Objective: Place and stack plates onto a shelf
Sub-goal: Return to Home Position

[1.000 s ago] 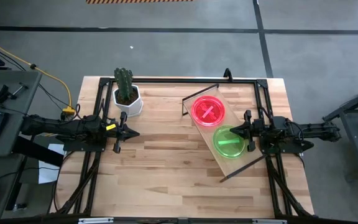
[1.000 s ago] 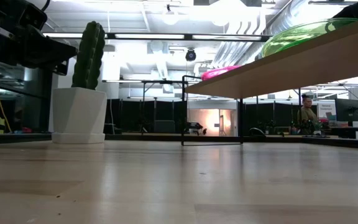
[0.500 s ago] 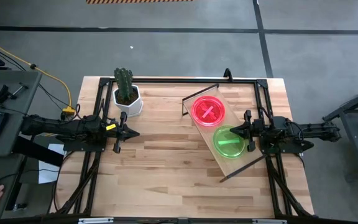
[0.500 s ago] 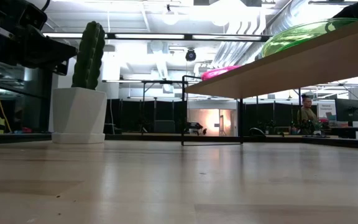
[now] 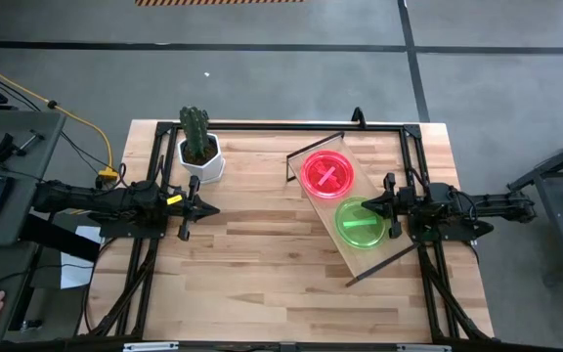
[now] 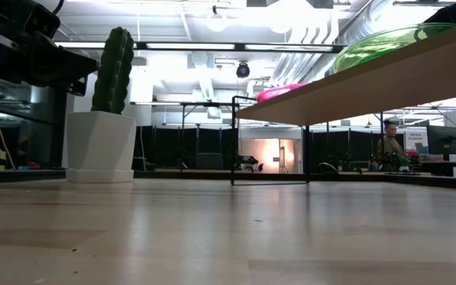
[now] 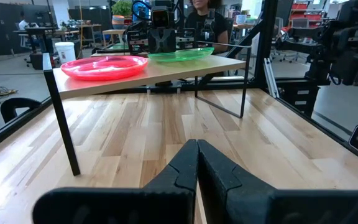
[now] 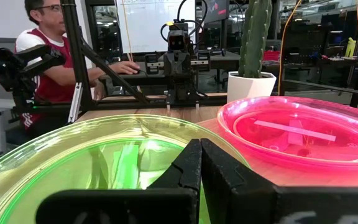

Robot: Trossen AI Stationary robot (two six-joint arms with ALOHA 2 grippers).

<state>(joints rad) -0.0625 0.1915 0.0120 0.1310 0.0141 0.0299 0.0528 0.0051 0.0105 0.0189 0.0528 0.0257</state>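
Nothing on the table has moved since a second ago. The round translucent pink plastic plate [image 5: 326, 174] and the neon-green plate [image 5: 361, 222] lie side by side on the light-wood, wire-framed shelf [image 5: 355, 259]. The left gripper [image 5: 186, 208] and right gripper [image 5: 391, 207] are pinched together, empty.

No text, brand or number can be read anywhere. A yellow tag [image 5: 174, 198] on the left arm [image 5: 96, 200] is too small to make out. The whiteboard [image 8: 143, 25] out in the room bears only faint marks, and a pale sign [image 6: 416, 139] far back is just as illegible. The strip [image 8: 294, 131] in the pink plate [image 8: 353, 146] shows no lettering that can be read, nor does the one in the green plate [image 5: 362, 223].
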